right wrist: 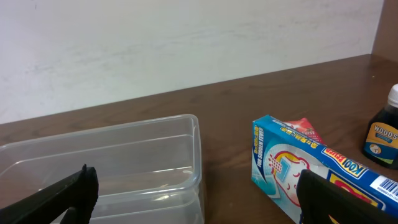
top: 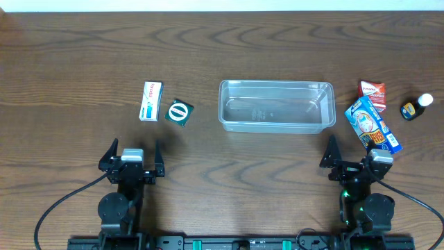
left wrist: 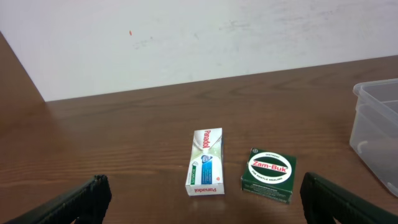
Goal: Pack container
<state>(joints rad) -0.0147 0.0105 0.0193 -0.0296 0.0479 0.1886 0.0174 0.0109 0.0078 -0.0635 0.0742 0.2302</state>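
Observation:
The clear plastic container [top: 277,105] sits at the table's centre and holds nothing; it also shows in the right wrist view [right wrist: 112,168] and at the right edge of the left wrist view [left wrist: 379,127]. A white Panadol box [top: 150,101] [left wrist: 206,162] and a green Zam-Buk box [top: 180,112] [left wrist: 270,175] lie left of it. A blue box [top: 372,125] [right wrist: 317,174], a red box [top: 372,93] [right wrist: 303,129] and a dark bottle [top: 416,107] [right wrist: 384,135] lie to its right. My left gripper [top: 131,160] [left wrist: 202,200] and right gripper [top: 359,163] [right wrist: 199,200] are open and empty, near the table's front edge.
A white wall rises behind the far edge of the brown wooden table [top: 83,55]. Black cables [top: 62,205] run from both grippers at the front edge.

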